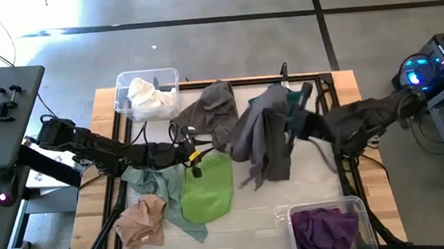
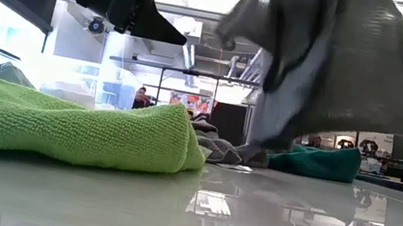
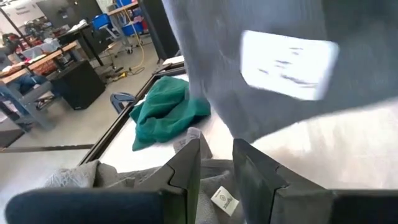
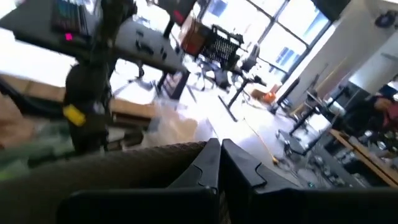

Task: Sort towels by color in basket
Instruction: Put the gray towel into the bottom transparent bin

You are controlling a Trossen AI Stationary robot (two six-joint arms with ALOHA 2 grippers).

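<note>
My right gripper (image 1: 298, 123) (image 4: 219, 148) is shut on a grey towel (image 1: 262, 141) (image 2: 333, 61) that hangs high over the middle of the table. A second grey towel (image 1: 211, 108) (image 3: 118, 180) lies bunched on the table. My left gripper (image 1: 197, 149) (image 3: 216, 149) hovers well above its near edge, fingers a little apart, and no cloth hangs from it in the low view. A dark teal towel (image 1: 294, 97) (image 3: 166, 112) lies at the far side. Lime green (image 1: 210, 188), pale mint (image 1: 146, 179) and peach (image 1: 142, 220) towels lie near the front left. My right gripper pinches the grey towel's upper part (image 4: 180, 154) between its two fingers, which come roughly level from the table's right side. One layer or several, I cannot tell. The towel hangs slack below the fingers, and its lower end (image 2: 267, 140) is clear of the table.
A clear basket (image 1: 121, 81) at the far left corner holds a white towel (image 1: 152, 98). Another clear basket (image 1: 360, 206) at the near right corner holds a purple towel (image 1: 325, 230). A dark frame (image 1: 347, 170) runs round the white work surface.
</note>
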